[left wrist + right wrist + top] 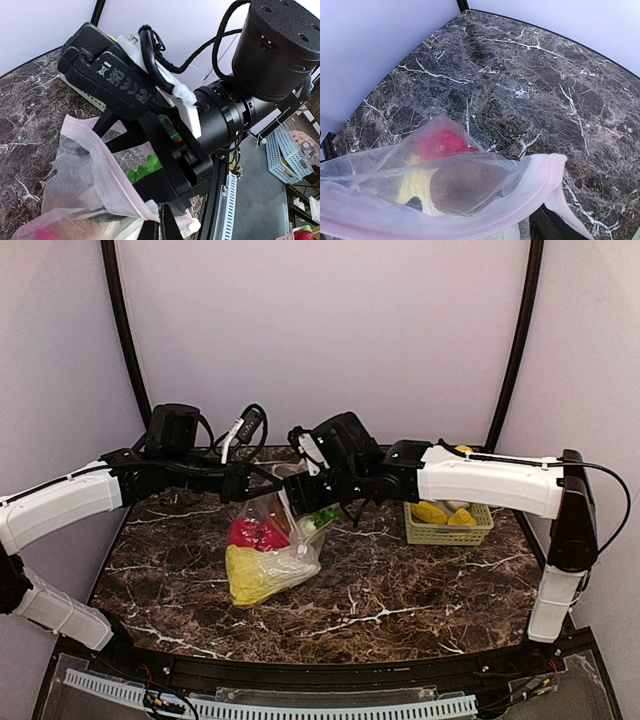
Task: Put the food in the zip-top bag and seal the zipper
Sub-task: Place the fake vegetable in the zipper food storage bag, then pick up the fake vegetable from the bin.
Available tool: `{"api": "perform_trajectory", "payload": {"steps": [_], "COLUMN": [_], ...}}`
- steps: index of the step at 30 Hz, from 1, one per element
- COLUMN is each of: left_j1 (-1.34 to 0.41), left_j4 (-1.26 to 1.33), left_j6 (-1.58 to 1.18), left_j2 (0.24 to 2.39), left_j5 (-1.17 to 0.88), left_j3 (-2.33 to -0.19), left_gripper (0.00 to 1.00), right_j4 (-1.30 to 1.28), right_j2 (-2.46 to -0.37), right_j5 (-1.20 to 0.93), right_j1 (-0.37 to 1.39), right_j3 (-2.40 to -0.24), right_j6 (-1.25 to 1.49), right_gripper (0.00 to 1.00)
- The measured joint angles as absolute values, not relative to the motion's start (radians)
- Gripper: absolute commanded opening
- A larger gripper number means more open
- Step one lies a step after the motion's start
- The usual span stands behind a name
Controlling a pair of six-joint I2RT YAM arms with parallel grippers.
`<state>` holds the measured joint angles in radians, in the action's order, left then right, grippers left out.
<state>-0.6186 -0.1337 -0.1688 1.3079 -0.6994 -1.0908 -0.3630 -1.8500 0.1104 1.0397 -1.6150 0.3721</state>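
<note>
Top external: left hand (262, 483) pinches the pink zipper (117, 180) of a floppy clear zip-top bag (282, 532); right hand (303, 502), grip unclear.

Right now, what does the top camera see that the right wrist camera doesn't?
Only the top view shows the green basket with yellow food in it. Only the right wrist view shows the pink zipper up close. Both show the bag, the red piece inside it, and the table.
</note>
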Motion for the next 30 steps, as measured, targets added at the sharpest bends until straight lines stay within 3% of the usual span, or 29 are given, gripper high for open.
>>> {"api": "perform_trajectory", "payload": {"steps": [6, 14, 23, 30], "left_j1": [-0.619, -0.618, -0.618, -0.618], "left_j4": [-0.136, -0.138, -0.135, -0.135], "left_j6": [-0.169, -0.168, -0.167, -0.167], "left_j2": [1.308, 1.303, 1.288, 1.288], "left_j5": [-0.699, -0.69, -0.648, -0.638], "left_j3": [-1.091, -1.09, -1.086, -1.084], "left_gripper": [0.01, 0.01, 0.01, 0.01], "right_j4": [-0.358, -0.368, -0.382, -0.464], "right_j2": [-1.85, -1.805, -1.475, -1.296], "right_j5": [0.113, 0.059, -0.003, 0.171], "right_j1": [1.04, 1.036, 1.053, 1.044], "right_j3": [-1.612, -1.59, -1.454, -1.315], "right_j6": [0.371, 0.371, 0.378, 0.408], "right_gripper": [0.71, 0.8, 0.87, 0.92]}}
